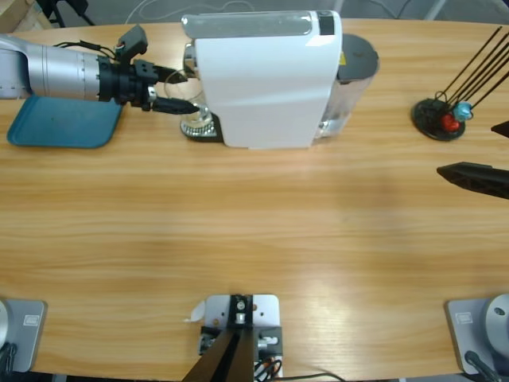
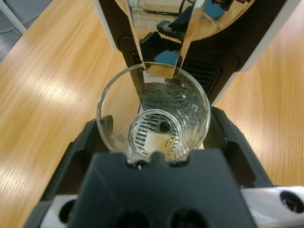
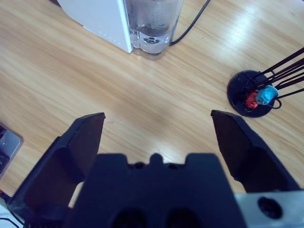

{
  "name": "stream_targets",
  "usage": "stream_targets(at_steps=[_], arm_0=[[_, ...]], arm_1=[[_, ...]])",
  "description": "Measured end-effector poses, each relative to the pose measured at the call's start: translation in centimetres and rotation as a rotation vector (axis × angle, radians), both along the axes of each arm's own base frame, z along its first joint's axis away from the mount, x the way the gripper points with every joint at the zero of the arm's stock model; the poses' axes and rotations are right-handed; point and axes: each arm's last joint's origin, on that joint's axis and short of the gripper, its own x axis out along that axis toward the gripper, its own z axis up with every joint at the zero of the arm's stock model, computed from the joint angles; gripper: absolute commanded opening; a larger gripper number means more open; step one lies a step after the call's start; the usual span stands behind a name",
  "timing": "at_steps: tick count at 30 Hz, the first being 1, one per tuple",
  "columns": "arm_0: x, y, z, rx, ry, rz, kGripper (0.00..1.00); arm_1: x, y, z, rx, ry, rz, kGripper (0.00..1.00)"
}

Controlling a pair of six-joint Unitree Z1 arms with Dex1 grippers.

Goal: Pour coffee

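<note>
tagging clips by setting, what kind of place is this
Probably a lab bench set up as a coffee corner: a white coffee machine on a long wooden table, a glass tumbler under its spout, and a teal tray alongside.

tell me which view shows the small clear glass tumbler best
The left wrist view: the small clear glass tumbler fills it, between the left gripper jaws, under the white coffee machine. The high view shows it mostly hidden. The right wrist view misses it.

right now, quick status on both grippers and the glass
Left gripper closed around the glass tumbler on the coffee machine drip tray, under the spout. No coffee visible inside. Right gripper open, empty, over bare table.
</note>
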Motion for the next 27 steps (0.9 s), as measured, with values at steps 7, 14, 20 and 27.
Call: stream_targets(at_steps=[7, 14, 20, 27], arm_0=[[-0.15, -0.47, -0.08, 0.026, 0.007, 0.007, 0.0], [-0.14, -0.54, -0.05, 0.028, 0.007, 0.006, 0.022], [-0.14, -0.54, -0.05, 0.028, 0.007, 0.006, 1.0], [-0.14, -0.54, -0.05, 0.023, 0.025, 0.02, 1.0]], arm_1=[[0.0, 0.0, 0.0, 0.0, 0.0, 0.0, 1.0], [0.0, 0.0, 0.0, 0.0, 0.0, 0.0, 1.0], [0.0, 0.0, 0.0, 0.0, 0.0, 0.0, 1.0], [0.0, 0.0, 0.0, 0.0, 0.0, 0.0, 1.0]])
